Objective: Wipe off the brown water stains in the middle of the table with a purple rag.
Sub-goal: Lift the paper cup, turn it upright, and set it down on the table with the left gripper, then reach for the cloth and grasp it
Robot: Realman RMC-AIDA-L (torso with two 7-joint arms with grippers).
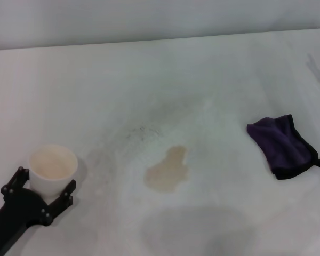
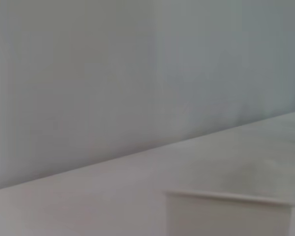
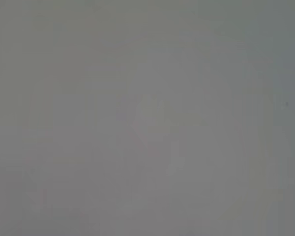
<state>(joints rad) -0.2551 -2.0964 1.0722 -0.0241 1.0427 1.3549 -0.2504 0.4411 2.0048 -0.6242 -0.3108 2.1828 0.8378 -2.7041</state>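
Note:
The brown water stains (image 1: 168, 170) form one pale tan blotch in the middle of the white table (image 1: 149, 80). The purple rag (image 1: 282, 145), dark with black trim, lies crumpled on the table to the right of the stain, apart from it. My left gripper (image 1: 45, 181) is at the near left, and its black fingers (image 1: 69, 189) are open around a white paper cup (image 1: 52, 169) that stands upright on the table. The cup's rim also shows in the left wrist view (image 2: 226, 197). My right gripper is out of view, and its wrist view shows only blank grey.
Faint grey smudges and speckles (image 1: 141, 132) lie just behind the stain. The table's far edge (image 1: 160, 40) meets a pale wall. A soft shadow (image 1: 197, 229) falls on the table in front of the stain.

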